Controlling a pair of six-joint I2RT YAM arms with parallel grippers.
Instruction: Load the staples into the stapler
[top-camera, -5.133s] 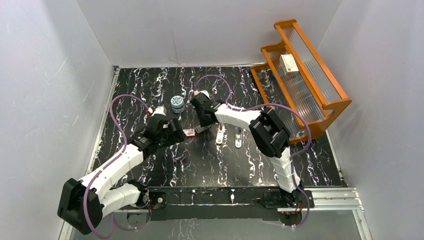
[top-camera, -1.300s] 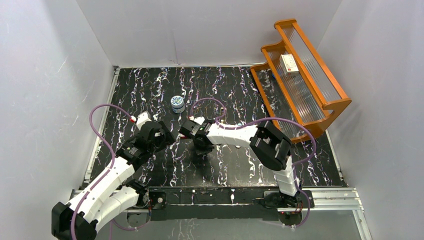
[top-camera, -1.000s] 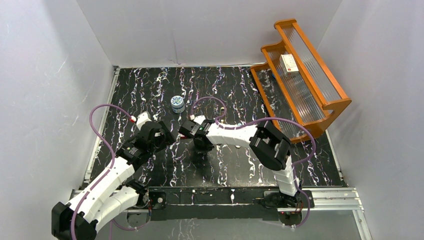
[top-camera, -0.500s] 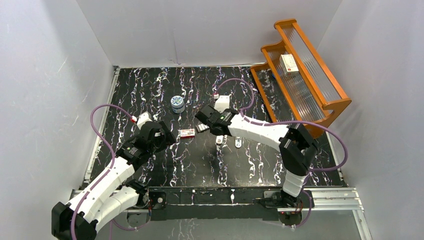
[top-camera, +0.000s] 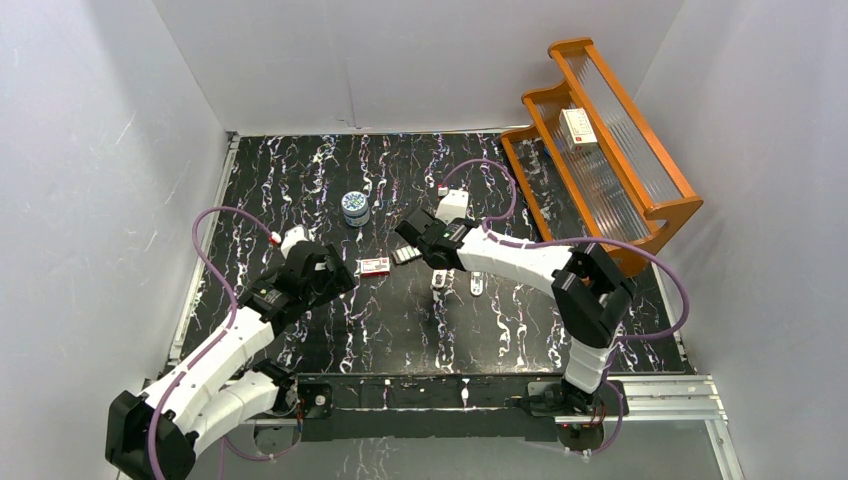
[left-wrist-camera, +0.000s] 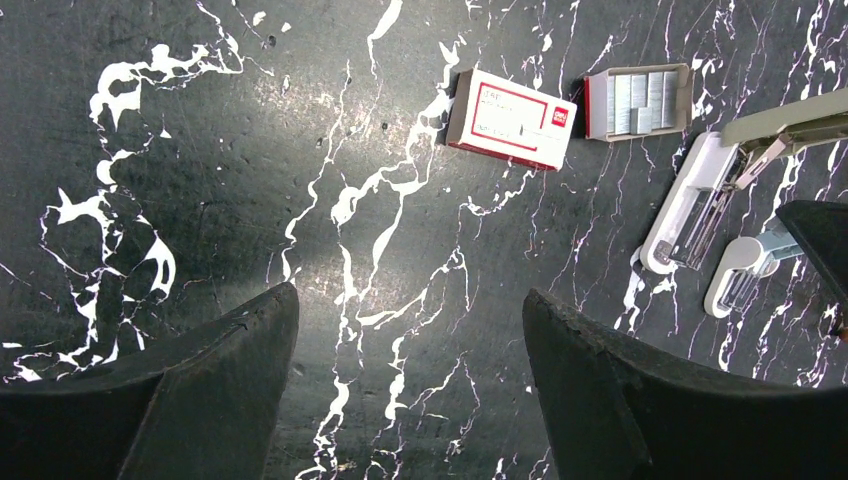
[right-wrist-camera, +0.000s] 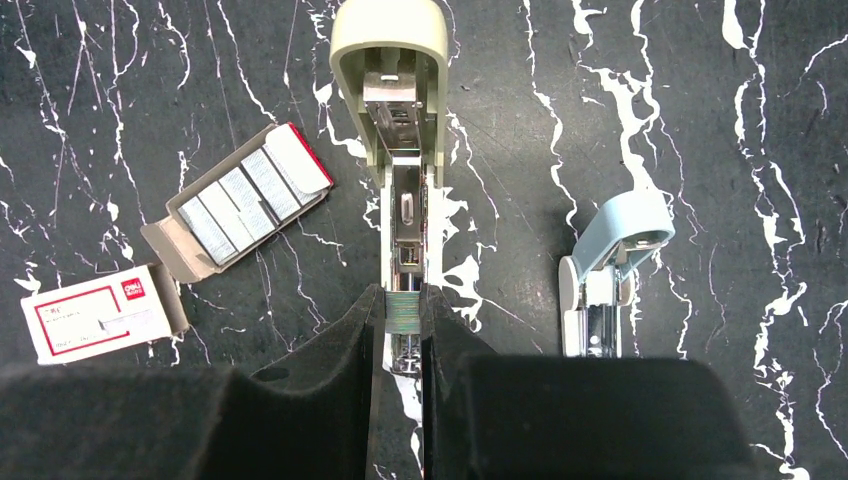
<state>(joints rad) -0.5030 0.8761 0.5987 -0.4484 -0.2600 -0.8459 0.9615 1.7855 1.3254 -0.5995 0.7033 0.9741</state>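
The red-and-white sleeve (right-wrist-camera: 95, 315) bears the brand "deli" in white on a red corner patch (its finer print is too small to read); nothing else is legible.

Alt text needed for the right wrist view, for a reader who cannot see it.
The right gripper pinches a short staple strip at the metal rail of the opened cream stapler. To its left lie a tray of staples and a red-and-white sleeve; a light blue stapler lies to its right.
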